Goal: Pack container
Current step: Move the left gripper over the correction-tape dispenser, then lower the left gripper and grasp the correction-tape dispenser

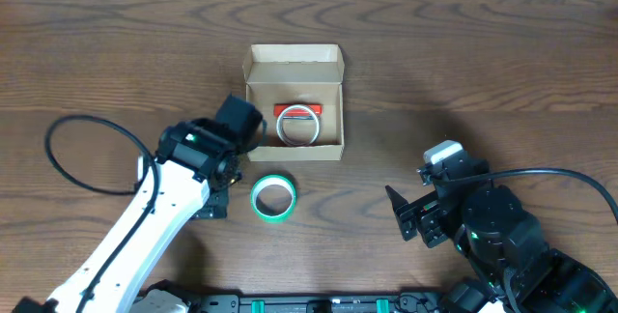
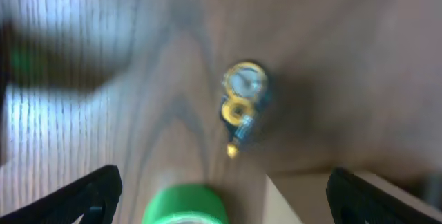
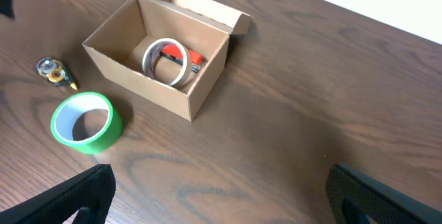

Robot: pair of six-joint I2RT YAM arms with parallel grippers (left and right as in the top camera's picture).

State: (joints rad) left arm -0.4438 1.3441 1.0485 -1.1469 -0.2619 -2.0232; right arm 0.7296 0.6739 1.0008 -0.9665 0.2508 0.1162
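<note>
On the surface (image 1: pixel 502 52) we see the open box (image 1: pixel 294 70) at centre, holding a white tape roll (image 3: pixel 147 59), with a green roll (image 3: pixel 97 141) just near of it. Our left gripper (image 2: pixel 224 193) hovers left of the box, jaws apart; our right gripper (image 3: pixel 224 196), also apart, sits well right.

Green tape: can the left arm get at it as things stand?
Likely yes: green tape lies bare on the table beside the left end effector, which is open, with nothing between.

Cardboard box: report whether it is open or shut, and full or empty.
Open: the cardboard box has its lid flap folded back. Not empty: a white tape roll and a red item lie inside.
</note>
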